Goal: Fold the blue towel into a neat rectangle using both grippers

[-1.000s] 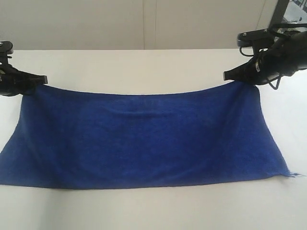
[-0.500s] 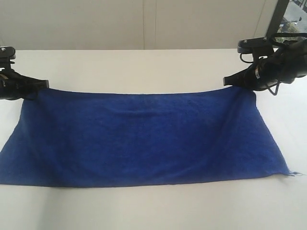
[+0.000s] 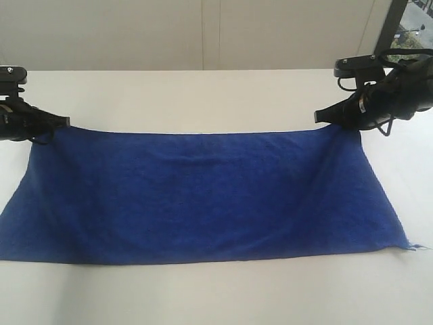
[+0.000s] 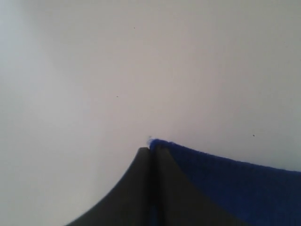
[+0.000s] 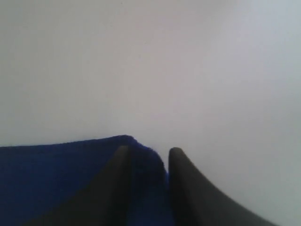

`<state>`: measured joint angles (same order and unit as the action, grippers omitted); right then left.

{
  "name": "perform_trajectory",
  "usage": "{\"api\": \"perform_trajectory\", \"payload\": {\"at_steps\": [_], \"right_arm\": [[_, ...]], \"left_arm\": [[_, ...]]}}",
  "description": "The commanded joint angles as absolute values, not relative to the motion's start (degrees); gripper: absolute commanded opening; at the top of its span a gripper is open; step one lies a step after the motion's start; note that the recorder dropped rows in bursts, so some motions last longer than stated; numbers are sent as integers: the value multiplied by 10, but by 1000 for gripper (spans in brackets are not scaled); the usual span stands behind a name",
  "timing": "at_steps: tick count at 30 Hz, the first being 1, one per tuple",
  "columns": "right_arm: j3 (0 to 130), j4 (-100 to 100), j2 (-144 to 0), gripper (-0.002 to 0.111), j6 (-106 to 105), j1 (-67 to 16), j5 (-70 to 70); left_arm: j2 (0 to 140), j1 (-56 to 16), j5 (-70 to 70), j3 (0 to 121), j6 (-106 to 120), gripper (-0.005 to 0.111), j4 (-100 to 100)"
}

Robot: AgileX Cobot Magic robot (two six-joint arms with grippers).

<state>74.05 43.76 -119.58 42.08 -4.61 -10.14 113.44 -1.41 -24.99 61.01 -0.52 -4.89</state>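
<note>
Left hand (image 3: 59,122) sits low at the left edge of the worktop (image 3: 203,95), arm reaching in from the side, fingers lying nearly level and pointing toward the middle. The tips meet the far left corner of the blue towel (image 3: 203,196). In the left wrist view the two black fingers (image 4: 136,188) are pressed together with only a hairline seam between them. The towel corner (image 4: 157,142) sits right at the tips and a sliver of blue shows in the seam, so this hand is closed and pinching the corner. The blue towel lies spread on the white worktop, long side running across and near edge toward the camera. It is mostly flat, with shallow ripples near the far edge and a loose frayed thread (image 3: 418,247) at the near right corner. The far edge runs almost straight between the two hands. Right hand (image 3: 319,116) comes in from the right rear, arm angled down, black cabling looped around the wrist, tips at the far right corner of the towel. In the right wrist view its fingers (image 5: 117,183) stand clearly apart, and the bunched corner of blue cloth (image 5: 146,188) fills the gap between them. This hand is open and the corner rests on the worktop.
</note>
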Motion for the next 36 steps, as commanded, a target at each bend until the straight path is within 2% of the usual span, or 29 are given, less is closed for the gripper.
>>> {"api": "perform_trajectory", "payload": {"at_steps": [1,3,6,12,16,18,21,25,27,29,32,36], "right_arm": [[742,442,-1195,40,424,-42,-97],[742,442,-1195,41,424,-42,-102],[747,442,-1191,41,426,-42,-126],[778,442,-1173,41,490,-37,-231],[782,428,-1156,41,493,-36,-243],[782,403,-1146,37,492,-36,-252],[790,339,-1135,21,427,-36,-282],[828,194,-1134,0,236,-33,-346],[845,139,-1137,0,148,-33,-375],[860,77,-1149,0,79,-33,-413],[862,60,-1177,0,64,-33,-421],[862,62,-1220,0,63,-33,-407]], "left_arm": [[1134,-13,-256,608,15,33,-42],[1134,-13,-260,608,15,45,-42],[1128,-13,-264,608,15,54,-43],[1089,-13,-273,608,45,55,-47],[1064,-13,-266,608,80,55,-47],[1052,-13,-241,608,80,54,-47],[1032,-13,-170,608,78,47,-47],[1013,-13,-78,608,88,17,-47],[1007,-13,-56,608,92,3,-47],[999,-13,0,617,90,0,-47],[998,-13,192,652,88,0,-51],[1006,-13,262,653,87,0,-60]]}}
